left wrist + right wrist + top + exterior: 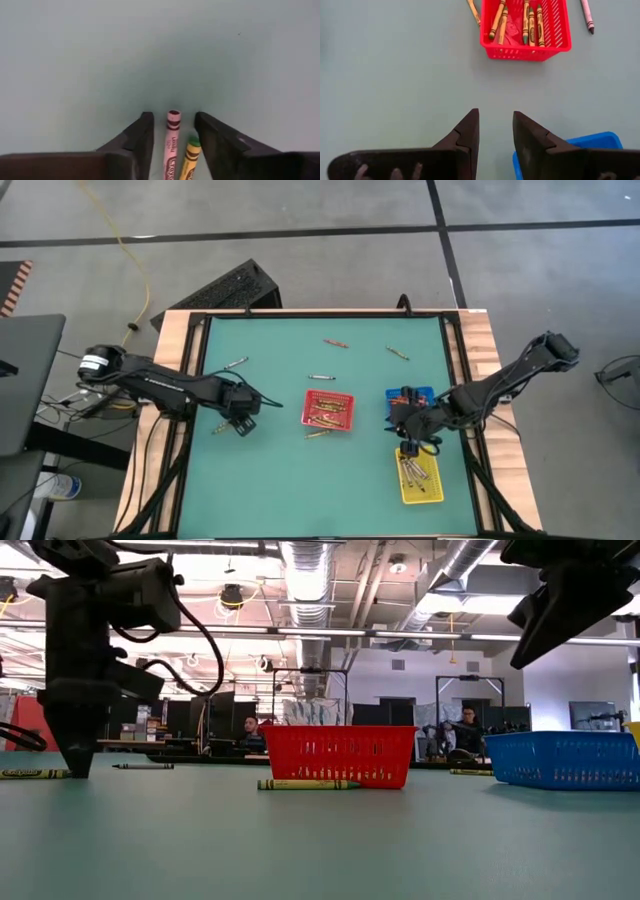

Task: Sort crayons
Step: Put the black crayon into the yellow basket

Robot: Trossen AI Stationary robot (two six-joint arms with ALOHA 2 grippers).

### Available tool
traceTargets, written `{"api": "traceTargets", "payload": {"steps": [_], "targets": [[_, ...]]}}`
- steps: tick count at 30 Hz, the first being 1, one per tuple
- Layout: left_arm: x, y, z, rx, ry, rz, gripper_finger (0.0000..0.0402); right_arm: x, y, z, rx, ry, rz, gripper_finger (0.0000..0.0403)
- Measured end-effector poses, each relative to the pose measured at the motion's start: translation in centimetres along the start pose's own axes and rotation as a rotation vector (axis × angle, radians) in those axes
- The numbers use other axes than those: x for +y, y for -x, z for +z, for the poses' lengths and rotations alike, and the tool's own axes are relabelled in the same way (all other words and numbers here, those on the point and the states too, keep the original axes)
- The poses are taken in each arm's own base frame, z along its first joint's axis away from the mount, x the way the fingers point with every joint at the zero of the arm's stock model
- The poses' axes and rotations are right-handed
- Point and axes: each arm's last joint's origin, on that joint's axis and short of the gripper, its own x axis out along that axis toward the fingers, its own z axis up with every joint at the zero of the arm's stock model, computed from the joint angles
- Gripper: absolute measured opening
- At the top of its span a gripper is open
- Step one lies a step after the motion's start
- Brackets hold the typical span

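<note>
My left gripper (174,120) points straight down at the table's left part (240,418), its tips at the green mat. It is open, and two crayons lie between its fingers: a pink one (172,145) and a yellow one with a green tip (190,157). My right gripper (495,120) hangs open and holds nothing, above the mat beside the blue tray (570,150) at the right (412,425). The red tray (328,408) holds several yellowish crayons (530,22). The yellow tray (420,478) holds grey ones. My left gripper comes from above with one finger on each side of the two crayons, which lie flat on the mat along the gap. The yellow crayon (192,150) lies close against one finger (210,145); whether they touch I cannot tell. The pink one lies free.
Loose crayons lie on the mat at the far side (335,341) (398,352), at the far left (236,363), in the middle (320,377) and right in front of the red tray (305,784). A black frame (175,380) borders the mat.
</note>
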Motion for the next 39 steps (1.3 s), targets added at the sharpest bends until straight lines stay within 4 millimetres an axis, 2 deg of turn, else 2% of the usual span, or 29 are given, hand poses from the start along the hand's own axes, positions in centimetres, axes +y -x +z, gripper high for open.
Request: {"api": "traceTargets", "payload": {"steps": [7, 12, 15, 19, 23, 28, 30, 32, 36, 39], "targets": [[-0.4, -0.6, 0.2, 0.024, -0.062, 0.005, 0.0016, 0.5, 0.2, -0.2, -0.004, 0.000, 0.021, 0.0111], [-0.5, 0.9, 0.9, -0.085, -0.105, -0.004, 0.0012, 1.3, 0.5, -0.5, -0.014, -0.012, 0.054, 0.0111], [-1.4, 2.9, 2.8, -0.327, -0.134, -0.032, 0.0012, 2.1, 0.7, -0.4, -0.053, -0.009, 0.082, 0.0111], [-2.9, 5.0, 4.7, -0.651, -0.171, -0.134, 0.0012, 3.1, 1.0, 0.1, -0.189, -0.021, 0.045, 0.0111], [-5.8, 8.1, 6.8, -1.019, -0.212, -0.427, 0.0012, 4.9, 0.2, 0.7, -0.322, -0.023, 0.009, 0.0111], [-9.3, 9.4, 7.3, -1.317, -0.336, -0.773, 0.0011, 7.5, -1.5, 0.1, -0.366, 0.053, 0.023, 0.0111], [-10.4, 8.8, 7.3, -1.392, -0.342, -0.849, 0.0011, 8.0, -1.8, 0.1, -0.408, 0.034, -0.015, 0.0111], [-11.4, 7.4, 7.3, -1.424, -0.346, -0.918, 0.0011, 8.2, -2.2, 0.3, -0.445, 0.016, -0.050, 0.0111], [-12.9, 5.4, 7.5, -1.457, -0.311, -1.108, 0.0011, 8.5, -3.1, 1.0, -0.501, 0.003, -0.067, 0.0112], [-13.9, 4.0, 8.0, -1.446, -0.334, -1.167, 0.0011, 8.4, -3.6, 1.8, -0.540, 0.034, -0.068, 0.0118]]}}
